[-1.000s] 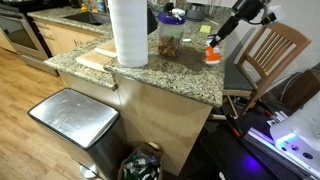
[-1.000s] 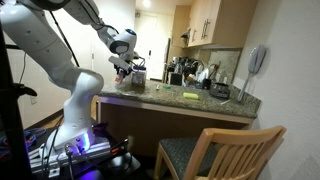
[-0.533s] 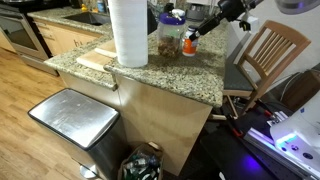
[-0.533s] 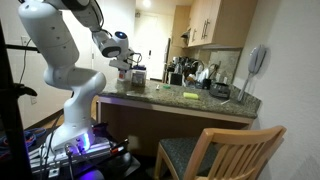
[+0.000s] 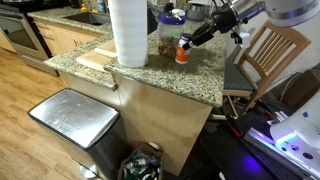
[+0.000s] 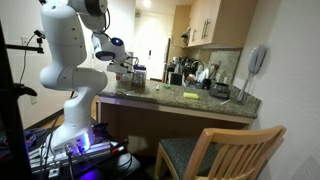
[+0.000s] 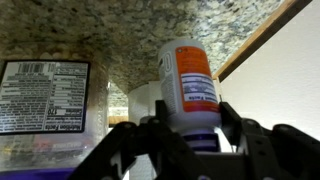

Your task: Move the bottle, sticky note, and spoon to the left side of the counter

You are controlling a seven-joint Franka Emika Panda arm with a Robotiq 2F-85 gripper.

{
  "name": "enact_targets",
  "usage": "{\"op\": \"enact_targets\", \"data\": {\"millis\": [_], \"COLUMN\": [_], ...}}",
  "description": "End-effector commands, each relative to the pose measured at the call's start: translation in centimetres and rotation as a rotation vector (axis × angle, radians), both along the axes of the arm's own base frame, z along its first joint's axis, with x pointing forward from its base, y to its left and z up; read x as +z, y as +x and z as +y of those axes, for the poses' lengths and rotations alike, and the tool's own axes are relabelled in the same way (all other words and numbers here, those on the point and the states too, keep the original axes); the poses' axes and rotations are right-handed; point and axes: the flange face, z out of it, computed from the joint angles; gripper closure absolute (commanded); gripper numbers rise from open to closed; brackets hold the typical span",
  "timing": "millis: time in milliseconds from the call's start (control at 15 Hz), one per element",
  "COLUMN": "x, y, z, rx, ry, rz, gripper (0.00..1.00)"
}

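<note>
jaws clamped on bottle (image 7: 188,80) at its cap end | gripper (image 5: 187,42) over counter (image 5: 195,82) | bottle just beside glass jar (image 5: 171,35) | bottle-to-counter contact: cannot tell

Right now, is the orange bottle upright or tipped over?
Upright: the bottle stands vertical in the gripper, beside the glass jar on the counter.

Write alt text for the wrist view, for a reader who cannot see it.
The gripper clasps the orange, white-labelled bottle at centre. A labelled clear jar is left of it; speckled granite counter fills the top.
</note>
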Motion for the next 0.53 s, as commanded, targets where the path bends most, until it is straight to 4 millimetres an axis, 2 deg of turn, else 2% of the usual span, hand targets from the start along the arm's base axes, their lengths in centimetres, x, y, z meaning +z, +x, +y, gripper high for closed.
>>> {"op": "enact_targets", "data": {"millis": [0,467], "x": [-1.8,-4.6], "y": [0.0,0.4], "z": [-0.1,-0.3], "rx": [0.009,-0.02], "ry": [-0.013,-0.075], "rz": [0.036,0.089], "gripper": [0.7,0.7]}}
